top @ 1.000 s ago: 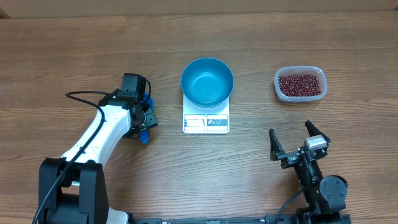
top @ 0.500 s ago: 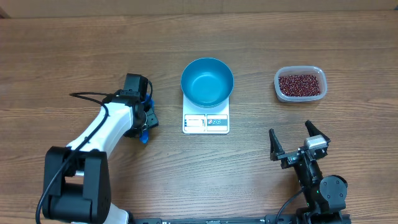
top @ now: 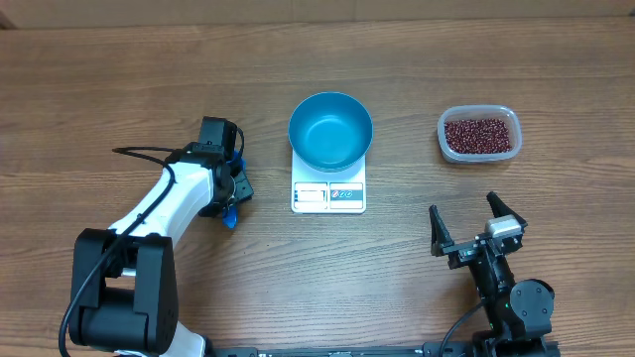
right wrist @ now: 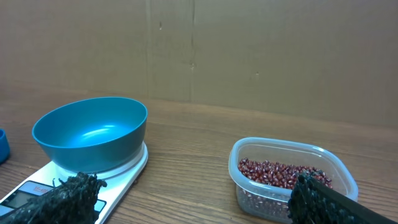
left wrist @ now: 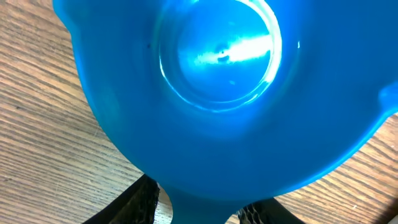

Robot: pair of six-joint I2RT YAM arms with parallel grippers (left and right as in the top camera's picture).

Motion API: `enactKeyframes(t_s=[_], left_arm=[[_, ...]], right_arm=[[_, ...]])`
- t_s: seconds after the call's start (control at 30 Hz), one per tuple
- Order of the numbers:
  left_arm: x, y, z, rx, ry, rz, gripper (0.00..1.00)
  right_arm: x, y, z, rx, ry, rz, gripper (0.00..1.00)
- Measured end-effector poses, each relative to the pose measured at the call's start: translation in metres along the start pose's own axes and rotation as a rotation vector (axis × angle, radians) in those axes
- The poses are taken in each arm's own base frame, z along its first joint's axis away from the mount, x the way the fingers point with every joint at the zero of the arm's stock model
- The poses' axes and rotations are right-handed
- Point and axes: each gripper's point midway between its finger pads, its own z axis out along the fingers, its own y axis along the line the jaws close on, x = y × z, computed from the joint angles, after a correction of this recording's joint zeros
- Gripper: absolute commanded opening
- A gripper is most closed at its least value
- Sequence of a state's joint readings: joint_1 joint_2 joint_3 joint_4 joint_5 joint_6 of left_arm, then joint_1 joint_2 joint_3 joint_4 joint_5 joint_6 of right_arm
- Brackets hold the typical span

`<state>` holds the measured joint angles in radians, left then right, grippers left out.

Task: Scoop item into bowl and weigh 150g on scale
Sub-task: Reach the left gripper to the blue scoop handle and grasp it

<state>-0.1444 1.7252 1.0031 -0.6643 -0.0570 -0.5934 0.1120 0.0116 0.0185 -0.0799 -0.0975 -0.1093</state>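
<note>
- overhead view gives you the blue bowl (top: 330,129) sitting on the white scale (top: 328,195), near the middle of the table (top: 417,59). the bowl covers the far part of the scale, so the display edge shows on the side nearest the arms.
- the bowl's inside shows bare blue in both the overhead and the right wrist views.
- the beans (top: 479,134) lie as a dark red-brown layer in the clear tub (top: 442,134). the tub stands to the right of the scale, apart from it.
- your left gripper (top: 232,188) is low at the table, left of the scale, over the small blue scoop (top: 230,219). only bits of blue show past the wrist from above.
- on the left wrist view the scoop's cup fills nearly the whole picture. its handle runs back between the two black fingers (left wrist: 140,202).
- the left jaws stand on either side of that handle, but you cannot tell whether they press on it.
- your right gripper (top: 462,208) sits towards the front edge of the table, on the near side of the tub and well apart from it. its jaws are spread wide over bare table.
- on the right wrist view you look across the table at the bowl on the scale to the left and the tub of beans to the right. a black fingertip shows in each lower corner.
</note>
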Motion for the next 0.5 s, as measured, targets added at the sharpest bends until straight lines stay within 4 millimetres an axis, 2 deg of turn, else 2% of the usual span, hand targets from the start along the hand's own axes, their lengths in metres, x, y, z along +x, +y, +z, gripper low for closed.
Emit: enactKeyframes(t_s=[0.33, 0.5], left_arm=[[-0.0022, -0.0014, -0.0011, 0.004, -0.006, 0.000, 0.36], [-0.0042, -0.0027, -0.0023, 0.007, -0.011, -0.003, 0.29]], right_arm=[[0.0000, 0.0002, 0.0000, -0.001, 0.000, 0.000, 1.00], [0.0001, 0.0002, 0.0000, -0.001, 0.000, 0.000, 1.00]])
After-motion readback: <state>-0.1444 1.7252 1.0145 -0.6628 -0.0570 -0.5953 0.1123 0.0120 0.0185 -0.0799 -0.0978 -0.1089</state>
